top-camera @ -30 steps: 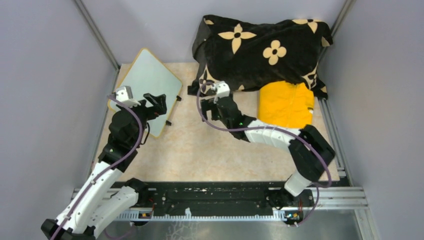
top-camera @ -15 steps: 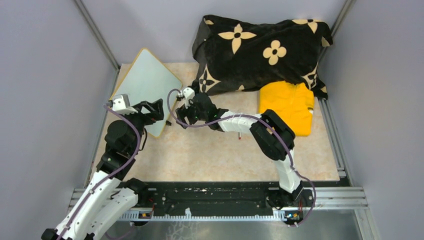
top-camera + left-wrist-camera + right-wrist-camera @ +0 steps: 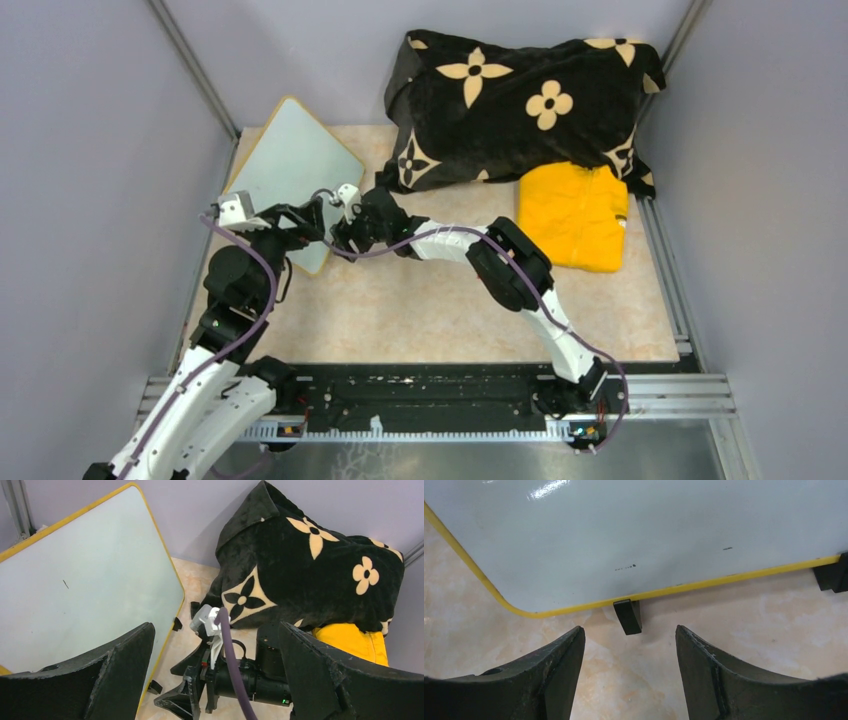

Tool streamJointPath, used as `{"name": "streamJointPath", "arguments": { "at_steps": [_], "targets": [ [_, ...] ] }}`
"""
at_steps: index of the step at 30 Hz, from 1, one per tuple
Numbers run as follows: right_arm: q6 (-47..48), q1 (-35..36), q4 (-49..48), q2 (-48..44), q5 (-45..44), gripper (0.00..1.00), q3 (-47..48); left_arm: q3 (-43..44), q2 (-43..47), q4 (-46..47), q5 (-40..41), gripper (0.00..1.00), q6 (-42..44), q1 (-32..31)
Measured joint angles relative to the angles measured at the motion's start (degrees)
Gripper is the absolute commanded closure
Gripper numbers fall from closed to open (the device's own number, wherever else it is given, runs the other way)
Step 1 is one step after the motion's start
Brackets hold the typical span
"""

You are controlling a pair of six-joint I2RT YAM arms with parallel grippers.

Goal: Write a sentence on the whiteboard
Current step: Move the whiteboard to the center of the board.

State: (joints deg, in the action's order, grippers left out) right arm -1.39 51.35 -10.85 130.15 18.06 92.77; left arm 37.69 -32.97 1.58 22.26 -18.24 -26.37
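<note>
The whiteboard (image 3: 288, 170) leans at the back left, its glossy white face inside a tan-yellow frame. It also shows in the left wrist view (image 3: 85, 590) and the right wrist view (image 3: 649, 530). The face bears only tiny dark specks, with no red sentence on it. No marker is in view. My left gripper (image 3: 310, 228) is open and empty by the board's near right edge (image 3: 215, 630). My right gripper (image 3: 338, 240) is open and empty just off that edge. It points at one black foot (image 3: 628, 616), which lies beyond its fingertips (image 3: 630, 641). In the left wrist view it (image 3: 187, 695) sits between my left fingers.
A black blanket with tan flowers (image 3: 520, 100) is heaped at the back. A yellow cloth (image 3: 572, 215) lies in front of it at the right. Grey walls and metal rails close in the beige table (image 3: 420, 310). The two grippers are very close together.
My right arm has swung left from the blanket's edge to the whiteboard's near right edge. My left gripper has shifted slightly and stays open.
</note>
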Motion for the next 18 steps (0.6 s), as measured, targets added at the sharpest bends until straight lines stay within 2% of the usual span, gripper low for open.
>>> {"name": "streamJointPath", "arguments": {
  "at_steps": [9,18],
  "targets": [
    [0.37,1.07,0.24,5.05,-2.03,0.37,2.97,-0.04,0.59,0.13,0.02,0.01,0.02,-0.26],
    [1.07,1.14,-0.02,5.75,-4.48,0.45,3.89,-0.04,0.7,0.13,0.02,0.01,0.04,-0.39]
  ]
}}
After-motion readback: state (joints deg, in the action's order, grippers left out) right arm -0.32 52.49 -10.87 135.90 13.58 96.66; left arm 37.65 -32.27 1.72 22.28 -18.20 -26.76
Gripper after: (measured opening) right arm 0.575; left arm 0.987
